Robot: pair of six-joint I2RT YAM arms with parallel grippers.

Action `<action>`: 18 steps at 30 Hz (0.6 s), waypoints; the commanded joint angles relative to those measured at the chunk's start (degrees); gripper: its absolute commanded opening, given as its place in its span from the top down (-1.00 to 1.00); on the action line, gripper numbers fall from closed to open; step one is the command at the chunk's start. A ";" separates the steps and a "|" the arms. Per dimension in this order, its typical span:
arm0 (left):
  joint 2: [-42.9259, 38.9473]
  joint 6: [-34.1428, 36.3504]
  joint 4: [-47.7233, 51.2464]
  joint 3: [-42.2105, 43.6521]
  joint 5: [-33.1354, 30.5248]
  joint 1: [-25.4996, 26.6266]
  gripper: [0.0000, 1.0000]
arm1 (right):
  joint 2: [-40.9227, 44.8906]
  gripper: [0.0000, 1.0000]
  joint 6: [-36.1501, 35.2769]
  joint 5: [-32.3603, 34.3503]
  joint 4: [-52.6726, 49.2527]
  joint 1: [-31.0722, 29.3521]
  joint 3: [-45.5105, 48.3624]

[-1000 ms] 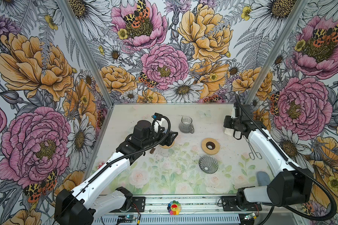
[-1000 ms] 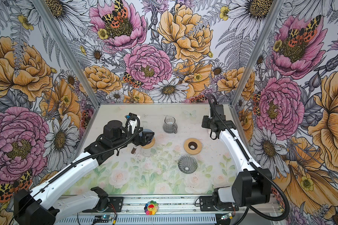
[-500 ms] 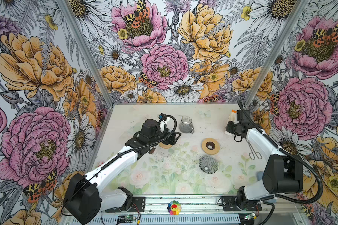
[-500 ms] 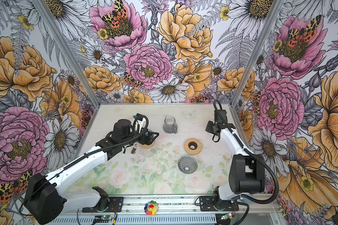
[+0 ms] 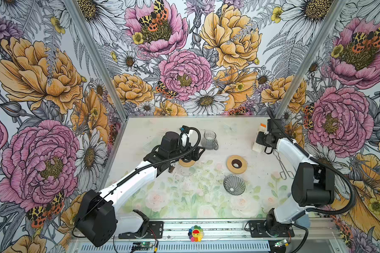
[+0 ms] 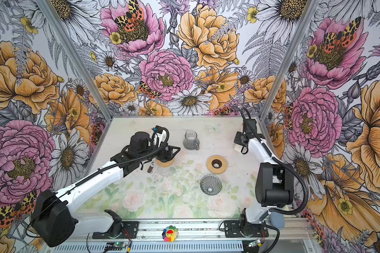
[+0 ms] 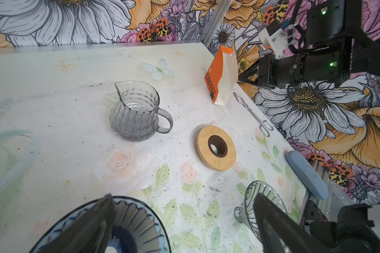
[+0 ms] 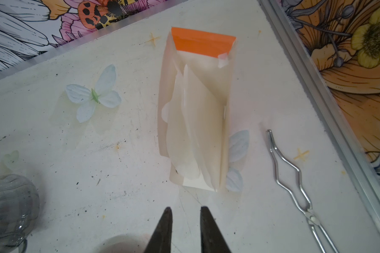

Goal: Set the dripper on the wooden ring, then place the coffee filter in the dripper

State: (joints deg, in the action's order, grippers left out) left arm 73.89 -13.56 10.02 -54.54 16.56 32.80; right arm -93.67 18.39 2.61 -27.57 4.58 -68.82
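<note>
Coffee filter: pleated paper, by my judgement, lies well apart from dripper, under my left fingers, spread wide, empty. Right fingers narrow, empty, away from dripper. Technique: descend centred, pinch single rim fold, lift straight.

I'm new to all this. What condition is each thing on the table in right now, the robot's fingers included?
left fingers: wide open, empty.
right fingers: narrowly open, empty.
glass dripper: upright, no filter inside.
glass pitcher: upright, empty.
wooden ring: flat, apart from dripper.
coffee pouch: standing upright.
metal tongs: lying flat, untouched.
</note>
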 commanded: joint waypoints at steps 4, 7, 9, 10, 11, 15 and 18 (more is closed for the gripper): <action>1.32 -0.67 -0.52 -1.75 1.28 0.33 -0.98 | -2.65 0.55 -6.46 4.25 -0.29 0.18 -0.53; 2.17 -0.67 -0.46 -2.13 1.51 0.33 -0.98 | -3.66 0.55 -7.21 4.17 -0.25 0.23 -0.94; 2.70 -0.88 -0.44 -2.54 1.81 0.34 -0.98 | -4.39 0.55 -7.01 3.13 -0.24 0.22 -1.60; 2.83 -0.89 -0.44 -2.67 1.95 0.34 -0.98 | -4.83 0.55 -6.89 2.65 -0.19 0.24 -2.04; 2.97 -1.01 -0.44 -2.75 1.99 0.34 -0.98 | -5.35 0.55 -6.76 2.12 -0.20 0.19 -2.56; 2.93 -1.03 -0.22 -2.93 1.90 0.34 -0.98 | -7.35 0.55 -5.88 2.48 -0.21 0.25 -4.46; 2.69 -0.89 0.17 -2.85 1.64 0.34 -0.98 | -8.99 0.55 -5.48 3.25 -0.20 0.22 -5.89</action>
State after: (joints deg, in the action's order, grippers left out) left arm 76.77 -13.58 10.09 -55.53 17.39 32.80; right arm -101.41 12.53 4.95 -27.97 4.58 -72.18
